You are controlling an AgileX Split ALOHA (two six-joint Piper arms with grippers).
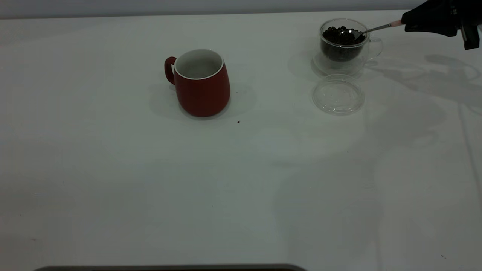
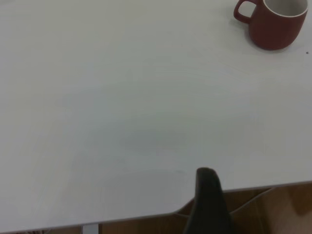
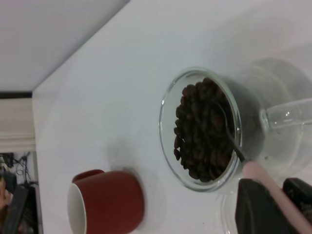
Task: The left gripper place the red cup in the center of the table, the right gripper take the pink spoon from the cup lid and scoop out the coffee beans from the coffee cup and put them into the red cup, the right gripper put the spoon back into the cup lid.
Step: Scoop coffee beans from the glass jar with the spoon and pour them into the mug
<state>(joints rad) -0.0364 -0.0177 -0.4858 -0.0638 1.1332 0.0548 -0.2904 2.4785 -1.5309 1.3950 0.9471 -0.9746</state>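
Note:
The red cup (image 1: 201,83) stands upright and empty near the table's middle; it also shows in the left wrist view (image 2: 275,22) and the right wrist view (image 3: 105,202). The glass coffee cup (image 1: 343,43) full of coffee beans (image 3: 204,129) stands at the back right. My right gripper (image 1: 408,23) is shut on the pink spoon (image 3: 273,192) by its handle; the spoon's metal bowl (image 1: 357,33) dips into the beans. The clear cup lid (image 1: 338,95) lies empty in front of the coffee cup. Only one left finger (image 2: 208,204) shows, over the table's edge, far from the red cup.
A stray bean (image 1: 238,121) lies on the table in front of the red cup. The table's edge (image 2: 146,214) runs past the left gripper.

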